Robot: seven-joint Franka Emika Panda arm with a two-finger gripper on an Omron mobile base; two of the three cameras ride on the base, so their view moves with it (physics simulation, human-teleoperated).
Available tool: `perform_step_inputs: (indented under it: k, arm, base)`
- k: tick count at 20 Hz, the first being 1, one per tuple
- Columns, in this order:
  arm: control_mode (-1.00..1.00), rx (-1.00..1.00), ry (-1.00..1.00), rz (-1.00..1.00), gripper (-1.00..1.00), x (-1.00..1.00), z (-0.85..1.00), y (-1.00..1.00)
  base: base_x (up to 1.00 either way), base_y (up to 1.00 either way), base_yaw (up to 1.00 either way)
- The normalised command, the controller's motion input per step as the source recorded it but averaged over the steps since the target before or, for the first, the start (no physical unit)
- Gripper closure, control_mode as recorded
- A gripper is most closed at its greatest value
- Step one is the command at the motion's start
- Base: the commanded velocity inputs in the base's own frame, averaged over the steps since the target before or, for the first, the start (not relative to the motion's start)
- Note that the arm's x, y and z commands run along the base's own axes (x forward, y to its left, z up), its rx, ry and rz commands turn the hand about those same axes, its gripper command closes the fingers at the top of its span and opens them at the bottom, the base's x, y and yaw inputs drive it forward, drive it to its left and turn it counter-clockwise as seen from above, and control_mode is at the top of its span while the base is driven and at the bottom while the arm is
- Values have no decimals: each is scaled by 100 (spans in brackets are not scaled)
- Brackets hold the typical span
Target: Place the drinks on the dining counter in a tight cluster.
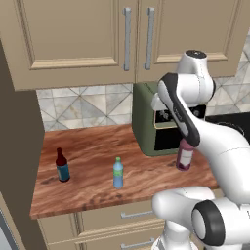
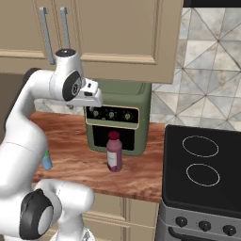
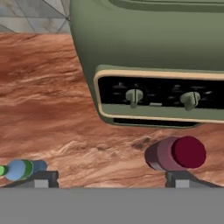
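**Three Bottles Standing on Wall Counter, Gripper Released Above**

While the purple-capped bottle (image 2: pixel 114 151) is standing upright just in front of the green oven (image 2: pixel 117 115), the light-blue bottle (image 1: pixel 118 173) is sitting mid-counter and the dark-brown bottle (image 1: pixel 62 165) is standing nearer the left edge, all well apart. All three are resting on the wood counter (image 1: pixel 93 156) under beige cabinets (image 1: pixel 73 34). The gripper (image 3: pixel 111 177) is hanging above the counter with jaws spread wide, holding nothing. A black stovetop (image 2: pixel 202 169) is lying to the right.
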Motion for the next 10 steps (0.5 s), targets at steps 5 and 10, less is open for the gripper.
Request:
perform_step_inputs:
  k: [5, 10]
  arm:
    - [-100, -4, 1, 0, -100, -1, -39, -15]
    - [-100, -5, 0, -9, -100, -14, -39, -70]
  base:
    - [0, 0, 0]
    - [0, 0, 0]
